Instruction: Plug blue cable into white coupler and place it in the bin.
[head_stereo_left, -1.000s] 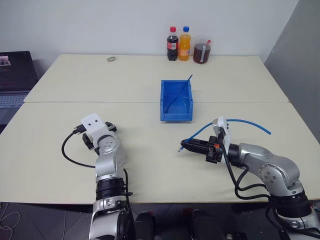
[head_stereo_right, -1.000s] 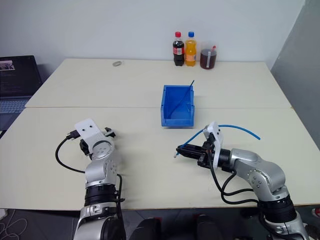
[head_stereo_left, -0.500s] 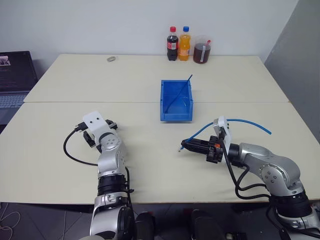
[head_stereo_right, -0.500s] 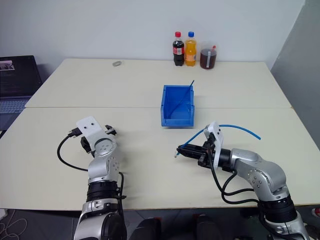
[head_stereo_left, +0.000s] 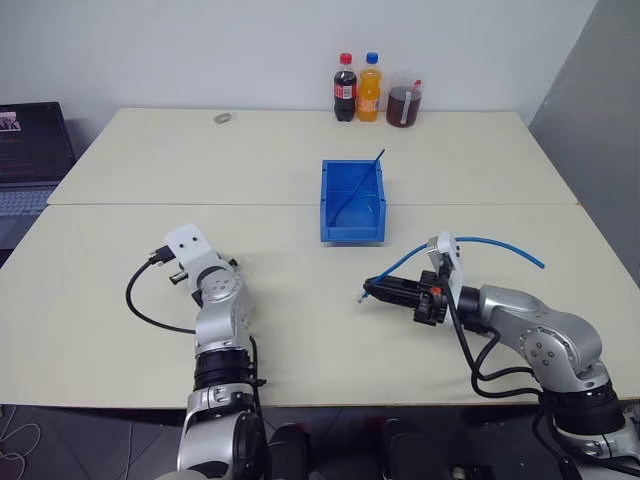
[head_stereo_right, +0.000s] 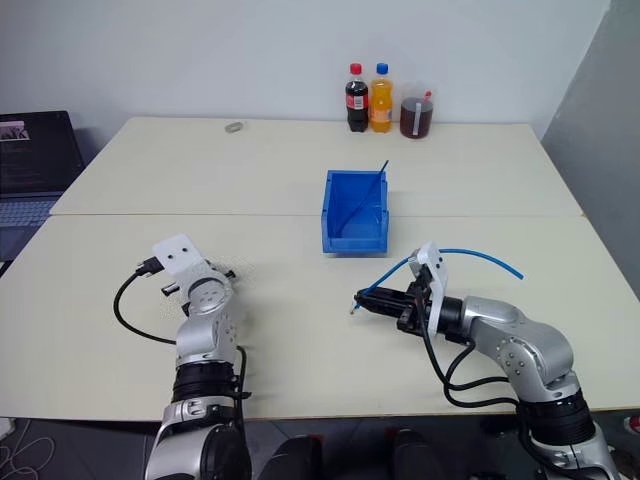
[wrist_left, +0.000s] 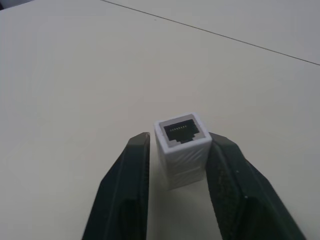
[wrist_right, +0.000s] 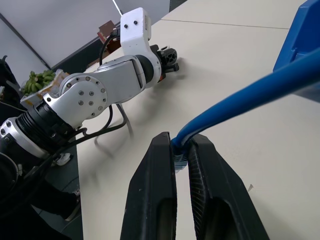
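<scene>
The white coupler (wrist_left: 181, 145) stands on the table with its dark socket facing the left wrist camera. My left gripper (wrist_left: 177, 150) is shut on it, one black finger (wrist_left: 132, 175) at each side; from the head it is at the near left (head_stereo_left: 236, 265). The blue cable (head_stereo_left: 490, 243) arcs over the near right of the table. My right gripper (head_stereo_left: 374, 292) is shut on it just behind its clear plug (head_stereo_left: 362, 297), pointing left toward the other arm. In the right wrist view the cable (wrist_right: 250, 92) runs out from between the fingers (wrist_right: 160, 170). The blue bin (head_stereo_left: 352, 231) sits mid-table, beyond both grippers.
A thin dark wire (head_stereo_left: 362, 183) leans inside the bin. Two bottles (head_stereo_left: 344, 88) (head_stereo_left: 369, 88) and a jar of dark drink (head_stereo_left: 404, 103) stand at the far edge. A small grey object (head_stereo_left: 222, 118) lies far left, and a laptop (head_stereo_left: 25, 160) sits beside the table's left edge.
The left gripper's fingers have closed in from wide open onto the white coupler. The right arm and the blue cable have stayed where they were.
</scene>
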